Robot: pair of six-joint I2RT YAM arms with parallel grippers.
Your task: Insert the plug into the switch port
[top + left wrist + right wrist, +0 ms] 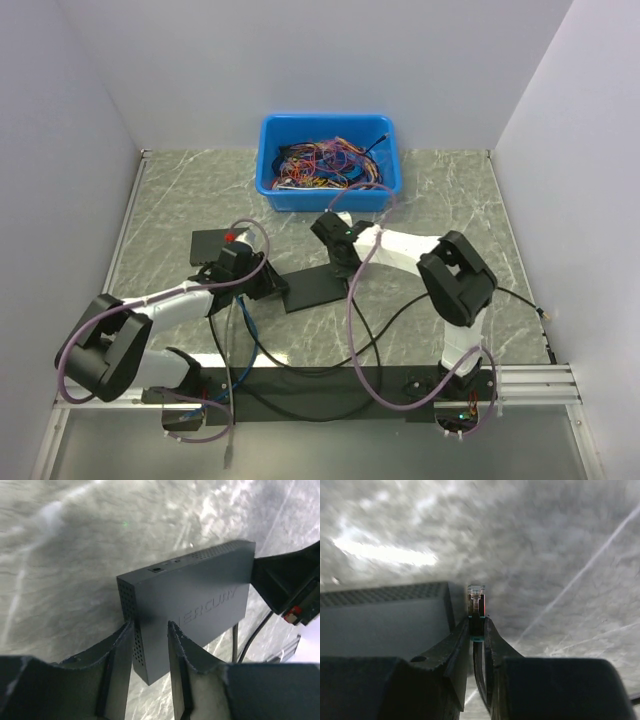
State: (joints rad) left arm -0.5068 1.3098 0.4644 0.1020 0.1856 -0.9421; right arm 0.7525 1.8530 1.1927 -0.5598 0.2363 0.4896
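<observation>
The switch (200, 605) is a flat dark charcoal box lettered MERCURY. My left gripper (150, 627) is part open around its near corner, one finger on the vented short end and one on the broad face. The long edge I see carries a small round jack (156, 570) and vents; the socket row is hidden. My right gripper (477, 620) is shut on the plug (476, 596), a clear connector with a teal boot and black cable, just beside the switch's end (385, 625). From above, both grippers (255, 272) (340, 255) meet at the switch (318, 290).
A plain black slab (213, 243) lies left of my left gripper. A blue bin (328, 200) of tangled wires stands at the back. Black and blue cables (300, 365) loop over the near table. White walls close in three sides.
</observation>
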